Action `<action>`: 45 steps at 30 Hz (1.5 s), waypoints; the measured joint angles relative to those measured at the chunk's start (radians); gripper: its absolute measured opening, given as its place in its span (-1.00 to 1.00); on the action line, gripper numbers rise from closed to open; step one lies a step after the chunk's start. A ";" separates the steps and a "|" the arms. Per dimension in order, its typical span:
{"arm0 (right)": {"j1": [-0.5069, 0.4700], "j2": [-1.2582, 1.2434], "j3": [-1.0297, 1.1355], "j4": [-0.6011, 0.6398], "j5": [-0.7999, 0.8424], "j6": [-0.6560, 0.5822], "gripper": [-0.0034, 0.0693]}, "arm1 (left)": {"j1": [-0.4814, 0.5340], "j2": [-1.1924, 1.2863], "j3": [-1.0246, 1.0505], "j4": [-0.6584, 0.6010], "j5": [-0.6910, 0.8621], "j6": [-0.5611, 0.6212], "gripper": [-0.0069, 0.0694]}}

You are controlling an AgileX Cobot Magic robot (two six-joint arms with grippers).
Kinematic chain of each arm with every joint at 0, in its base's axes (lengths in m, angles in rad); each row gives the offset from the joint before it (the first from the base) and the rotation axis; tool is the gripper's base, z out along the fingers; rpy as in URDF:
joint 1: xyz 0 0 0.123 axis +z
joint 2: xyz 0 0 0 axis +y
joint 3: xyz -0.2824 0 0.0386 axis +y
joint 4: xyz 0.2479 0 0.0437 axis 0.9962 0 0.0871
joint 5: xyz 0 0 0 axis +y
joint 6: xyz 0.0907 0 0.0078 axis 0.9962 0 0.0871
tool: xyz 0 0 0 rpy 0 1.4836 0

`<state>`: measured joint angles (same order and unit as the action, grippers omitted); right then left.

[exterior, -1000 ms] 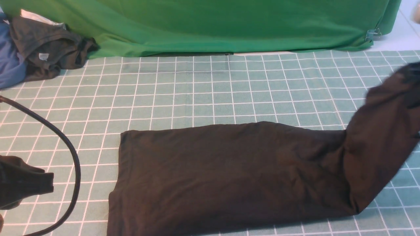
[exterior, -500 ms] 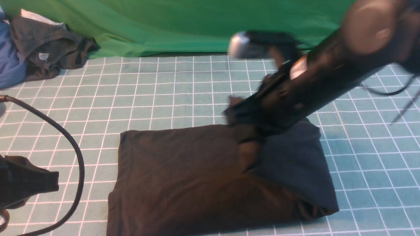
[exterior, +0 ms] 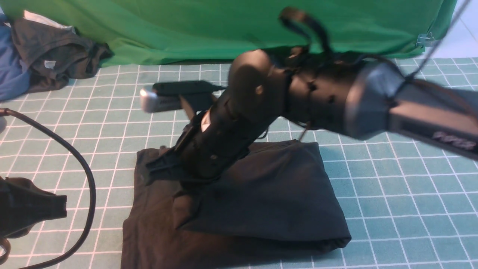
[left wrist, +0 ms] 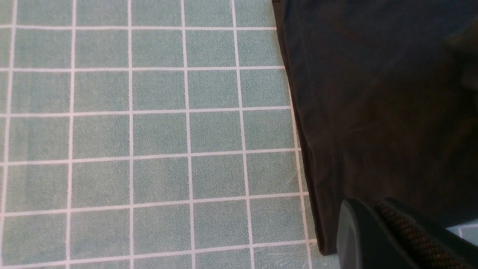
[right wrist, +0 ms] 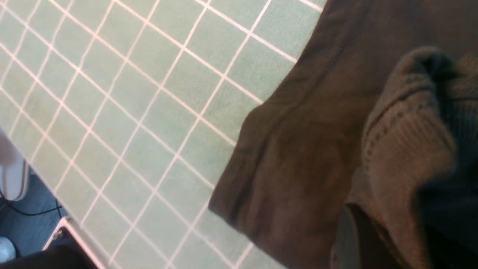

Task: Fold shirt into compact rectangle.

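The black shirt [exterior: 269, 194] lies on the green grid mat [exterior: 392, 179], its right part doubled over onto its left part. My right gripper [exterior: 160, 170] is low over the shirt's left end, shut on a bunched piece of the shirt. In the right wrist view, ribbed collar fabric [right wrist: 407, 142] is pinched at the right gripper [right wrist: 373, 239], above the shirt's corner [right wrist: 298, 157]. My left gripper [exterior: 33, 209] sits at the near left, off the shirt. In its wrist view the left gripper [left wrist: 377, 231] is shut and empty, beside the shirt's hem [left wrist: 373, 93].
A dark grey garment [exterior: 56, 52] and a blue garment [exterior: 11, 71] are piled at the far left. A green cloth [exterior: 224, 30] hangs along the back. A black cable [exterior: 80, 168] loops by the left gripper. The table's edge [right wrist: 63, 224] shows in the right wrist view.
My right arm swept from the far right across to the left, carrying the shirt's right end over its body. The shirt now lies about half as long. The left gripper stayed put.
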<state>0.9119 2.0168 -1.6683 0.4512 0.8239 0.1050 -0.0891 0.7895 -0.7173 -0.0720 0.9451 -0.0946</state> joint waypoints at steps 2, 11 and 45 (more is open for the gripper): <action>0.008 0.027 -0.016 0.005 -0.007 0.002 -0.78 | 0.000 0.000 0.000 0.000 0.000 0.000 -0.80; 0.049 0.108 -0.063 0.090 -0.064 -0.019 0.09 | 0.000 0.000 0.000 0.000 -0.003 0.000 -0.80; -0.234 -0.327 0.452 -0.287 0.134 -0.154 -0.84 | -0.133 0.624 0.000 -0.412 -0.257 0.277 -0.80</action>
<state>0.6778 1.6900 -1.2166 0.1640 0.9575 -0.0487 -0.2225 1.4138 -0.7173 -0.4844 0.6877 0.1822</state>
